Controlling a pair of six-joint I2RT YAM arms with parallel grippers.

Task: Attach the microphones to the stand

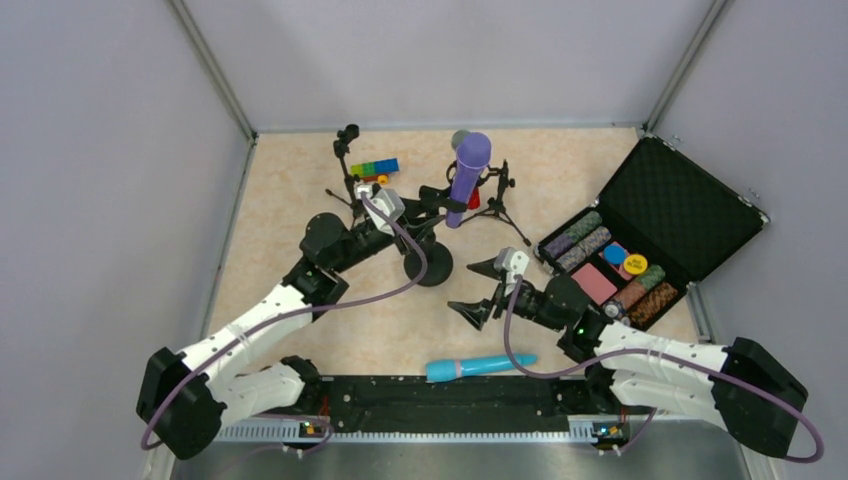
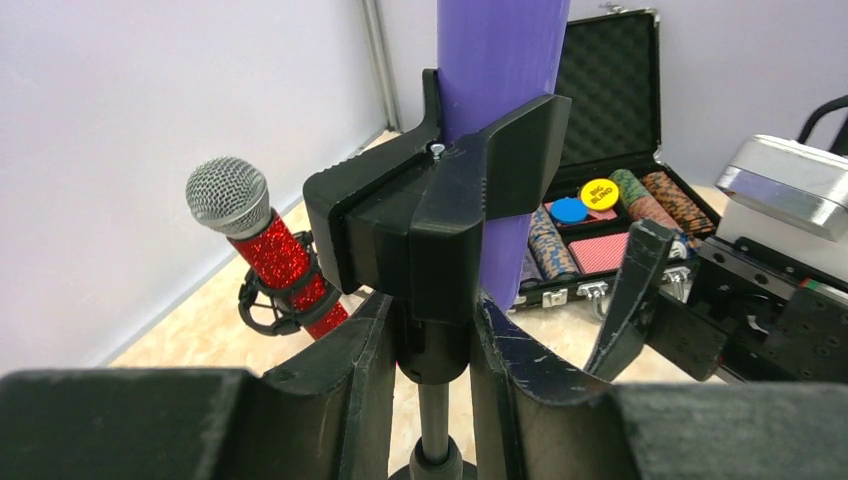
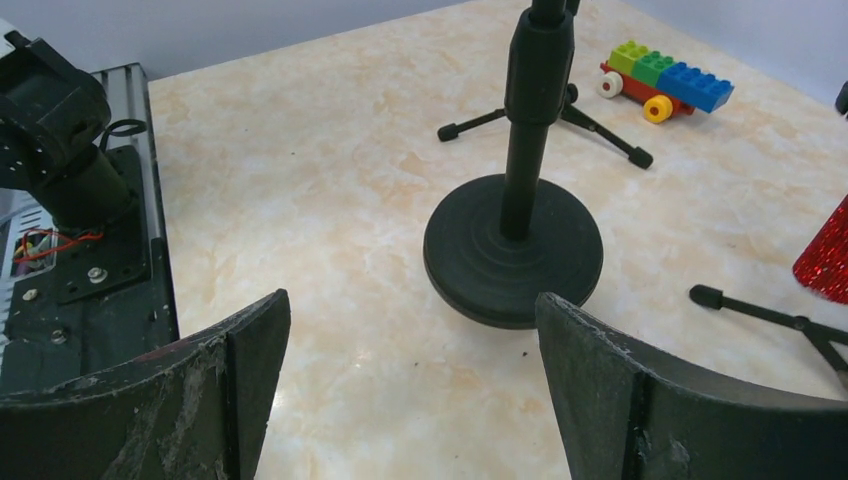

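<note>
Left gripper jaws clamped on stand under clipped-in purple mic | right gripper jaws apart, empty | next, I'd guess: grab blue mic

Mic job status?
Done: red mic sits in its mount; purple mic stands in the clip. In hand: left pincer grips that stand below the clip; right pincer open, empty. Left: blue mic lies on the table, unmounted.
</note>
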